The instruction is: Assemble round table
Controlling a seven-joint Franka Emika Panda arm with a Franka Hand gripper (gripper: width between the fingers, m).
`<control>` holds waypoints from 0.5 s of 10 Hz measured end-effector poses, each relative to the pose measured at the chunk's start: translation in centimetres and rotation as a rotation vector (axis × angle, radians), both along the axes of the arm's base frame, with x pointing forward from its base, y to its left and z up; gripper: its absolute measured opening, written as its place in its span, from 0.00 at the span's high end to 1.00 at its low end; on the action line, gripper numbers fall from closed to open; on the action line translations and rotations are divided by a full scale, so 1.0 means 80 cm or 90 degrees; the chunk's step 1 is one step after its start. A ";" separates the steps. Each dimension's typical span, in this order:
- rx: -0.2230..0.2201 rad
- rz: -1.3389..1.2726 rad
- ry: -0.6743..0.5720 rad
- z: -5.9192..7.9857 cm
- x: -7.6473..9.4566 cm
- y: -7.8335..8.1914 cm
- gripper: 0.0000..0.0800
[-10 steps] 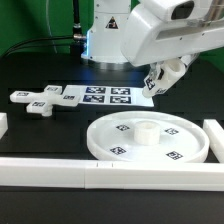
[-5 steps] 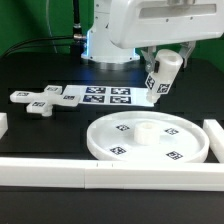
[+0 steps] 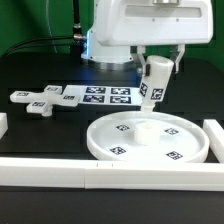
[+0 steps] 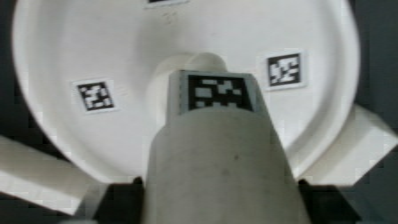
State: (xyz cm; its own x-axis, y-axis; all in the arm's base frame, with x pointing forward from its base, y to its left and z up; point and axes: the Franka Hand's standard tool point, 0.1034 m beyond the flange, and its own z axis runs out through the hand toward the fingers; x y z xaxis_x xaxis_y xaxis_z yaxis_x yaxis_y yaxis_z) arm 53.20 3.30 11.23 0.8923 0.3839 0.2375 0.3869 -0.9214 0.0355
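Holds the post (image 3: 155,84) clamped in the gripper (image 3: 159,63), long axis near upright, top tipped toward 1 o'clock. Hangs over the disc (image 3: 105,143), with the hub (image 3: 146,128) at 6 o'clock from the lower end, apart.

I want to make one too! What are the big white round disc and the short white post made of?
Big white round disc: probably hard plastic, smooth and slightly glossy, with even moulded rim. Short white post in the gripper: likely the same plastic, duller, faintly grainy up close.
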 end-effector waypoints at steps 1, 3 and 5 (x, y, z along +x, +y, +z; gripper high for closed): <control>0.004 -0.006 -0.007 0.003 0.005 -0.006 0.49; 0.004 -0.005 -0.005 0.001 0.004 -0.005 0.49; 0.005 -0.008 -0.003 0.001 0.004 -0.005 0.49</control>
State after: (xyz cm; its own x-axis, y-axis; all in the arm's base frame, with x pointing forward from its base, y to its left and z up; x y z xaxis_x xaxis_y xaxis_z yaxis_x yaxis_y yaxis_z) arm 53.54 2.93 11.31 0.8959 0.3712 0.2440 0.3756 -0.9263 0.0299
